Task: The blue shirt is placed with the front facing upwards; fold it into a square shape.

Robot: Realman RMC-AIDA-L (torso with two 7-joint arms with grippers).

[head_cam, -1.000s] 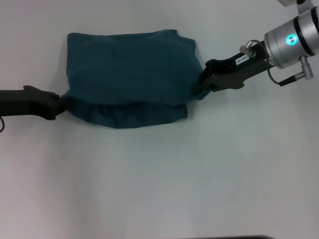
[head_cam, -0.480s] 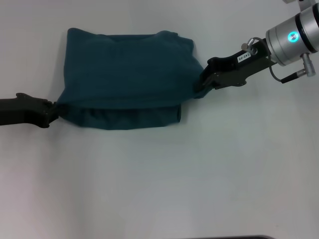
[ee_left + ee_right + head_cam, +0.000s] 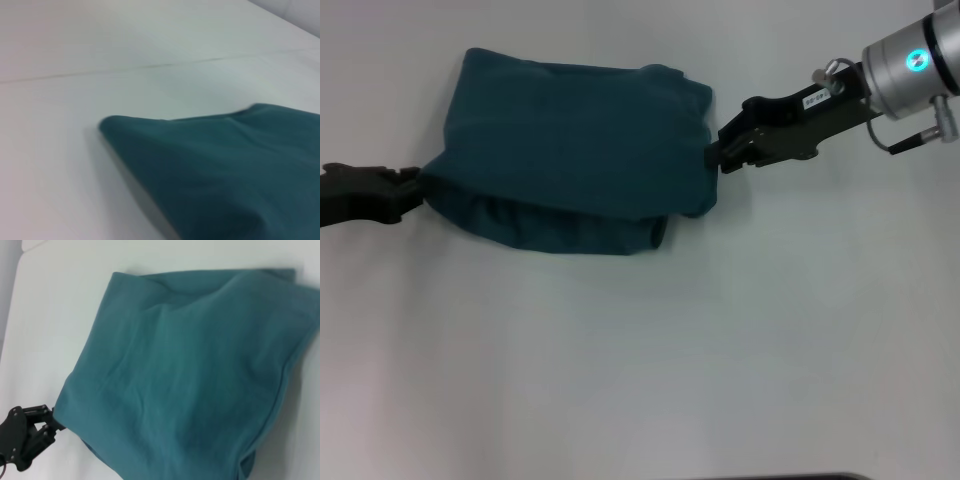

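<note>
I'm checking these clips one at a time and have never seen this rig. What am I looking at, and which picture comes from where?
A two-armed robot is folding a blue shirt on a white table. The wide picture comes from its head camera; the other two come from cameras on its wrists. The left gripper pinches the shirt's left edge and the right gripper is just beside its right edge. The shirt is already doubled over, with a lower layer showing along the near edge.

Shirt: the blue shirt (image 3: 570,150) lies folded on the table (image 3: 640,360), toward the far side.
Left gripper (image 3: 412,190): at its left edge.
Right gripper (image 3: 720,155): at its right edge.
</note>
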